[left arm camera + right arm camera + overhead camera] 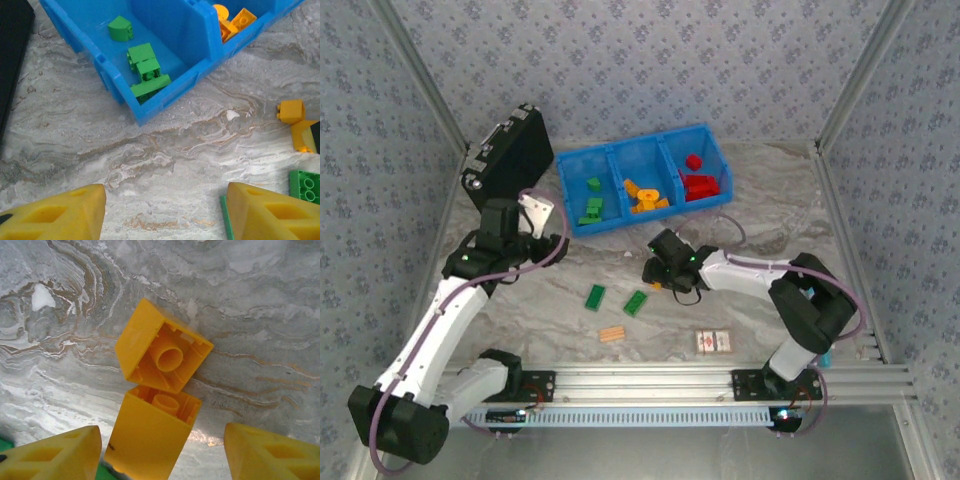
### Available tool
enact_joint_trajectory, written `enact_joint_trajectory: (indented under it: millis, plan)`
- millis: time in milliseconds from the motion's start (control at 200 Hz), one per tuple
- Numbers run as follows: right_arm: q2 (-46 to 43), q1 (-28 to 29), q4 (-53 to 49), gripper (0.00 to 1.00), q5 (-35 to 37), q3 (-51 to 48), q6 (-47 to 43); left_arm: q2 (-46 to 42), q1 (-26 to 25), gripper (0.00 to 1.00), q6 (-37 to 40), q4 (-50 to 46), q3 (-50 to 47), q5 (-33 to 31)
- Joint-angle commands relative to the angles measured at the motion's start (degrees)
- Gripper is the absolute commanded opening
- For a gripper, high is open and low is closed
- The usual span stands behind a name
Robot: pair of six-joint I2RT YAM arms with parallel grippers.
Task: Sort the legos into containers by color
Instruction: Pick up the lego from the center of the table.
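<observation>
- While both arms reach out over the grey marbled worktop (770, 215), the bright blue plastic tray of three joined bins (620, 222) sits at its far side. Its middle bin (638, 160) is the one that holds orange-yellow pieces.
- My right gripper (162, 435) is the nearer one to the loose pair of small orange-yellow plastic bricks (657, 286). It hangs right over them, near the front of that middle bin.
- My left gripper (165, 200) is released, with only bare worktop between its jaws. It sits in front of the tray's left end, well apart from the pair.
- The right jaws stand apart, astride the nearer orange-yellow brick (150, 437). A strip of worktop shows beside the brick on one side, so I judge nothing is clamped yet.
- That brick lies tipped on its side. Its long axis runs between my yellow fingers (55, 455), across their closing line, which suits a squeeze on its long flat faces.
- Its hollow underside points away from my wrist, toward the second orange-yellow brick (162, 352). That one seems to touch it, and lies on its side and turned cornerwise.
</observation>
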Motion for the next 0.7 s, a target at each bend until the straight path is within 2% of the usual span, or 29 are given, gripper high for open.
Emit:
enact_joint_trajectory:
  millis: [0, 185, 215, 225, 240, 295, 395, 515, 695]
  plan:
    - [1.2, 0.4, -1.4, 0.63, 1.5, 1.4, -0.5, -2.3, 0.6, 0.67, -0.8, 3.1, -2.3, 0.3]
    - [2.5, 0.2, -2.5, 0.51, 2.4, 2.4, -2.0, -5.1, 0.8, 0.76, -0.9, 6.0, -5.4, 0.3]
    - [2.5, 0.2, -2.7, 0.49, 2.4, 2.5, -2.3, -5.8, 0.8, 0.88, -1.0, 6.7, -6.0, 0.3]
    - [2.5, 0.2, -2.8, 0.48, 2.5, 2.6, -2.4, -6.0, 0.8, 0.97, -1.0, 6.8, -6.2, 0.3]
    - [2.5, 0.2, -2.8, 0.48, 2.5, 2.6, -2.4, -6.3, 0.8, 1.0, -1.0, 7.1, -6.5, 0.3]
    - [2.4, 0.2, -3.5, 0.47, 2.9, 2.7, -2.8, -7.5, 0.9, 1.0, -1.1, 7.9, -7.5, 0.3]
    - [1.5, 0.2, -4.8, 0.37, 3.3, 3.1, -4.1, -8.6, 0.9, 1.0, -1.0, 8.9, -8.3, -0.2]
    - [0.1, -0.3, -6.5, 0.32, 1.7, 3.8, -6.3, -8.1, 1.1, 1.0, -1.1, 10.1, -9.2, -0.5]
    - [-3.3, -1.0, -12.1, 0.3, -1.0, 7.3, -11.4, -6.9, 2.1, 1.0, -2.0, 11.0, -9.3, -1.3]
